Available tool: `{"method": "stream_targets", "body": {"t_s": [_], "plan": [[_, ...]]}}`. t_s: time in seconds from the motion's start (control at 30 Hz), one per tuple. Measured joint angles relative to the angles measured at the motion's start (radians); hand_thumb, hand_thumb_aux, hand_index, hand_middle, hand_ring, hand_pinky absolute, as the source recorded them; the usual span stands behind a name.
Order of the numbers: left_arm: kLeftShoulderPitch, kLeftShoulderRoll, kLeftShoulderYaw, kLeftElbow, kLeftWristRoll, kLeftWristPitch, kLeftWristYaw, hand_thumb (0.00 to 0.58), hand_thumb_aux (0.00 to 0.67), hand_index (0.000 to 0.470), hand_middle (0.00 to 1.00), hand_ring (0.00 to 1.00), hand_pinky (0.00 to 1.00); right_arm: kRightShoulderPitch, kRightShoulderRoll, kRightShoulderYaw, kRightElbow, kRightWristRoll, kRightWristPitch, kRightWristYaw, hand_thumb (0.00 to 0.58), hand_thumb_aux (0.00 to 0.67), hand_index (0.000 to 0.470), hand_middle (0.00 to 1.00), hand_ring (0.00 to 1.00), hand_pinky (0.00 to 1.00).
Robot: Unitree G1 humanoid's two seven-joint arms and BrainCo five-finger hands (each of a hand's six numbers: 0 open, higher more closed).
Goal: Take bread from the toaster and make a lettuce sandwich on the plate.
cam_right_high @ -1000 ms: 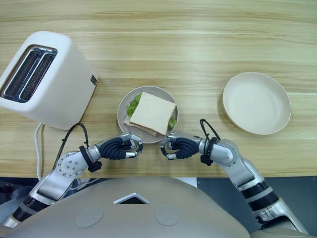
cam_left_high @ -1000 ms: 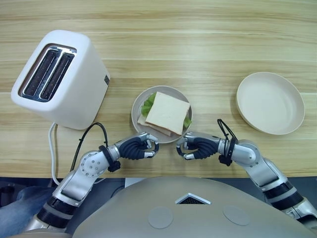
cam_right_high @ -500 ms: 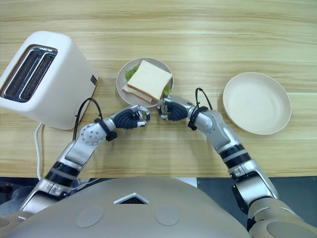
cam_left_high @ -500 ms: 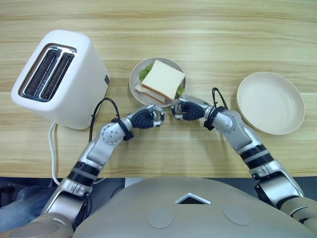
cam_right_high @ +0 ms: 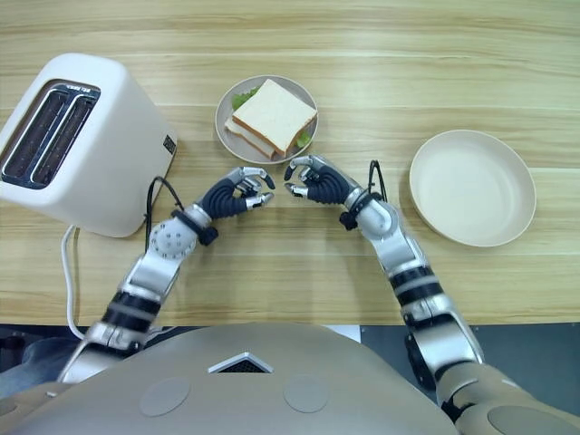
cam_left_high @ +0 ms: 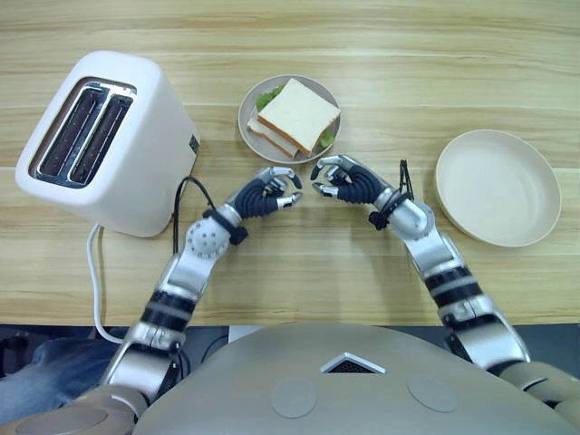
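Note:
A sandwich [cam_left_high: 299, 113] of two white bread slices, with green lettuce [cam_left_high: 266, 98] showing at its edges, lies on a small grey plate [cam_left_high: 244, 116] at the middle of the wooden table. The white toaster [cam_left_high: 136, 154] stands to the left, and both of its slots look dark. My left hand [cam_left_high: 272, 188] and right hand [cam_left_high: 338, 178] sit side by side just on the near side of the plate, a small gap away from its rim. Both have loosely curled fingers and hold nothing.
An empty cream plate [cam_left_high: 494, 186] lies at the right. The toaster's white cable runs past my left forearm toward the table's near edge. Bare wood stretches beyond the sandwich plate.
The plate with the sandwich has slid away from me across the table, with both fists behind it. Both arms have stretched forward, the fingers have loosened, and the hands now stand just off the rim.

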Motion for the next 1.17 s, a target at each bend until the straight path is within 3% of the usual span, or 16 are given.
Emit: {"method": "stream_targets", "body": {"t_s": [0.13, 0.17, 0.47, 0.73, 0.97, 1.17], "plan": [[0.283, -0.081, 0.03, -0.238, -0.133, -0.027, 0.078, 0.0, 0.0, 0.0, 0.0, 0.0, 0.0, 0.304, 0.001, -0.042, -0.284, 0.214, 0.075, 0.049, 0.0, 0.0, 0.0, 0.0, 0.0, 0.0], [0.315, -0.101, 0.043, -0.255, -0.135, -0.038, 0.103, 0.0, 0.0, 0.0, 0.0, 0.0, 0.0, 0.33, 0.004, -0.044, -0.289, 0.226, 0.077, 0.053, 0.0, 0.0, 0.0, 0.0, 0.0, 0.0], [0.539, -0.281, 0.165, -0.386, 0.01, -0.15, 0.399, 0.0, 0.0, 0.0, 0.0, 0.0, 0.0, 0.269, 0.051, -0.037, -0.278, 0.12, 0.004, 0.02, 0.0, 0.0, 0.0, 0.0, 0.0, 0.0], [0.588, -0.294, 0.173, -0.447, 0.075, -0.103, 0.407, 0.0, 0.0, 0.0, 0.0, 0.0, 0.0, 0.362, 0.047, -0.043, -0.395, 0.061, 0.017, -0.016, 0.0, 0.0, 0.0, 0.0, 0.0, 0.0], [0.504, -0.266, 0.191, -0.462, 0.073, -0.009, 0.346, 0.0, 0.0, 0.0, 0.0, 0.0, 0.0, 0.446, 0.072, -0.084, -0.451, 0.062, 0.026, -0.09, 0.0, 0.0, 0.0, 0.0, 0.0, 0.0], [0.473, -0.277, 0.186, -0.436, 0.06, 0.007, 0.342, 0.0, 0.0, 0.0, 0.0, 0.0, 0.0, 0.477, 0.097, -0.109, -0.464, 0.084, 0.048, -0.116, 0.0, 0.0, 0.0, 0.0, 0.0, 0.0]]}}
